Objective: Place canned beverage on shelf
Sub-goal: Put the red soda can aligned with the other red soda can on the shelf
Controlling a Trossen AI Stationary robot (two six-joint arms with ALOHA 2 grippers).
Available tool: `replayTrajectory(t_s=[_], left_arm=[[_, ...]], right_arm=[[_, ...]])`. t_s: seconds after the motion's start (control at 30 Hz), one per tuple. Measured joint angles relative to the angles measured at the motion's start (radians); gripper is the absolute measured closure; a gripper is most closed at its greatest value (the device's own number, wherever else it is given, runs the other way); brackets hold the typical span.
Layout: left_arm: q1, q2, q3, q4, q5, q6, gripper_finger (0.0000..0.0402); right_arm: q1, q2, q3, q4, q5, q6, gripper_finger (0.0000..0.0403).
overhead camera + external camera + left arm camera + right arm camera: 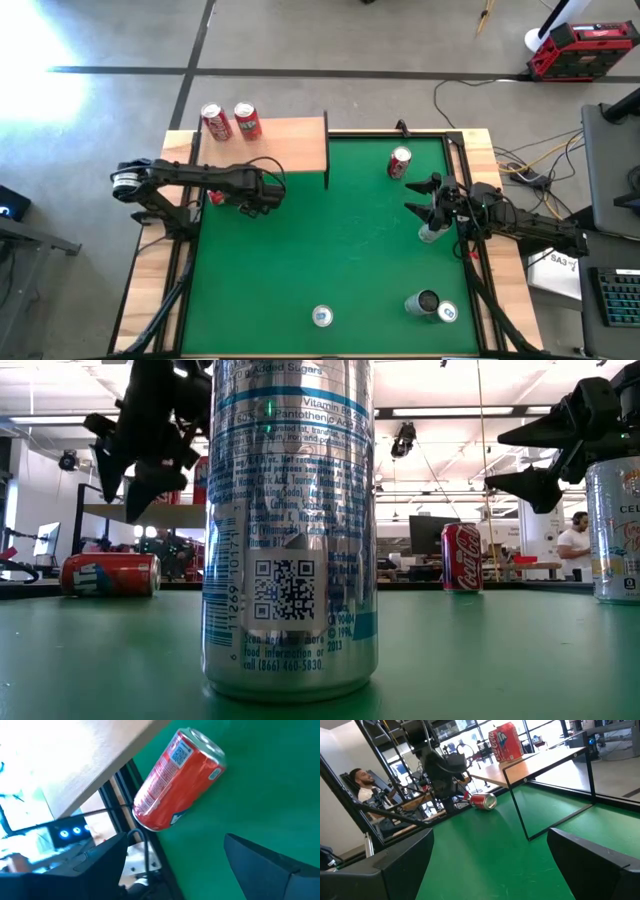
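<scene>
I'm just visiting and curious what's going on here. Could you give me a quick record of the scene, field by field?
Shelf: light-wood board at the back left of the green mat
On shelf: two red cans, upright
Lying can: red can on its side on the mat beside the shelf
Left gripper: open, hovering near the lying can
Right gripper: open, above the mat's right side, holding nothing
Other cans: one red upright, silver ones along the near edge

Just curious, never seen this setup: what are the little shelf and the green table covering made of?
The shelf looks like a pale wood board with faint grain, on thin black legs, probably metal. The green mat looks like matte felt or rubber; which one cannot be told.
</scene>
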Motion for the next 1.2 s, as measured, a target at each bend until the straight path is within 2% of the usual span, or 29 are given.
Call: replayTrajectory(t_s=[0.17, 0.47, 0.77, 1.2], left_arm=[[0.011, 0.000, -0.033, 0.003, 0.000, 0.102, 0.0087], [0.021, 0.002, -0.098, 0.071, 0.008, 0.168, 0.0087], [0.021, 0.003, -0.167, 0.151, -0.108, 0.185, 0.0087], [0.023, 0.003, -0.265, 0.286, -0.123, 0.361, 0.0087]], right_arm=[[0.000, 0.000, 0.000, 0.000, 0.000, 0.000, 0.0021], [0.000, 0.000, 0.000, 0.000, 0.000, 0.000, 0.0021], [0.000, 0.000, 0.000, 0.000, 0.000, 0.000, 0.0021], [0.000, 0.000, 0.000, 0.000, 0.000, 0.000, 0.0021]])
